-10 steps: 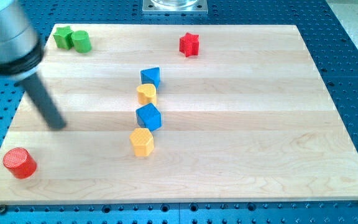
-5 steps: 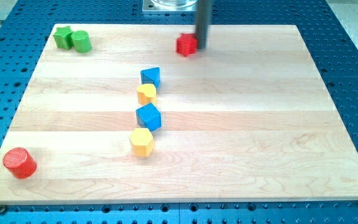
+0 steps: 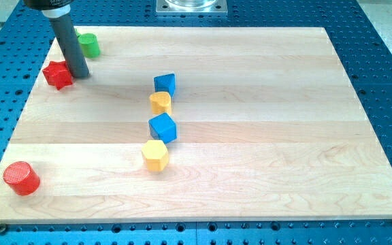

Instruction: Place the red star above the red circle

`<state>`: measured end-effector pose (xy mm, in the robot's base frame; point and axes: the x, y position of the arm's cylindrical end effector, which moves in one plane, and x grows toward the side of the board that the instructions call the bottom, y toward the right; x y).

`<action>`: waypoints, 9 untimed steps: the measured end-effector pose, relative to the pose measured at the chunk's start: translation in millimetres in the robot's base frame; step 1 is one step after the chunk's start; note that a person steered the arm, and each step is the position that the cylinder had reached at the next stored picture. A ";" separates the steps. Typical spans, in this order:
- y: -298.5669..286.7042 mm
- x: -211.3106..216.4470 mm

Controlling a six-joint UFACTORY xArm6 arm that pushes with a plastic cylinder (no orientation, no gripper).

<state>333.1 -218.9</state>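
The red star [image 3: 58, 74] lies near the wooden board's left edge, in the upper part of the view. My tip [image 3: 80, 74] touches its right side. The red circle [image 3: 22, 178], a short cylinder, stands at the board's bottom left corner, far below the star and a little to its left.
A green cylinder [image 3: 89, 45] stands at the top left, just right of the rod; the rod hides what is left of it. A blue block [image 3: 165, 84], a yellow block [image 3: 160, 103], a blue cube [image 3: 162, 128] and a yellow hexagon [image 3: 155, 155] form a column mid-board [image 3: 284, 136].
The rod swept from the board's left side to the red star at the top middle, then pushed it left to the left edge. The green star is now hidden behind the rod.
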 end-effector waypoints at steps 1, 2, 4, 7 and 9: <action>-20.1 -2.0; -44.5 7.1; -34.6 27.0; -85.3 28.8; -42.1 128.2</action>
<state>461.3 -261.0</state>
